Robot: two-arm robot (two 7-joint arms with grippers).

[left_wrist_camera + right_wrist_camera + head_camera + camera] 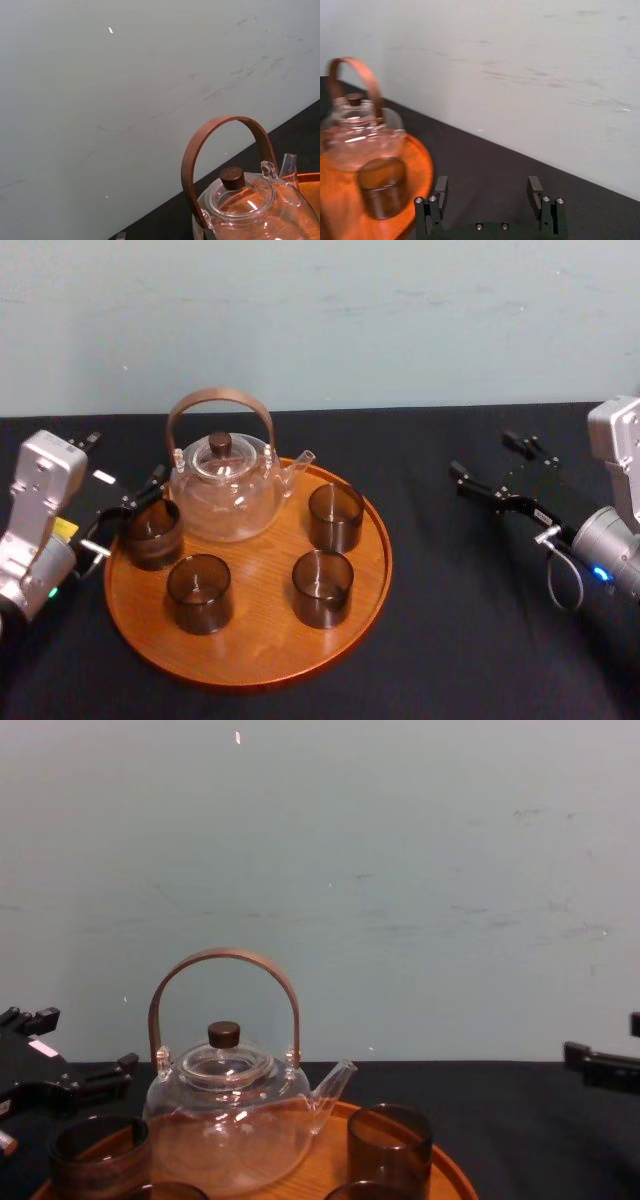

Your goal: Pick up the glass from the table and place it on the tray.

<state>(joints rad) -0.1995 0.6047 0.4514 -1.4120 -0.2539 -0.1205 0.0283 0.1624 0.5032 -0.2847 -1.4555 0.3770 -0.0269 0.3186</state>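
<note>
Left gripper (128, 512), jaws apart, hovers above and beside glass (152, 533) at tray (250, 665) left edge: idle, empty. Next, stay still. Right gripper (485, 455) moves agape, well right of tray.

Place: a robot test lab with a staged tabletop set.
Backdrop: plain, scuffed pale blue-green wall (320, 320).
Surface: table (450, 630) draped in black cloth.
Props: glass teapot (225, 495) on a round wooden tray (383, 565).
Machinery: left arm (35, 510) and right arm (615, 530) flank the table.

Glossy wooden tray (365, 570), matt black cloth table (480, 640), clear glass teapot (228, 490).
</note>
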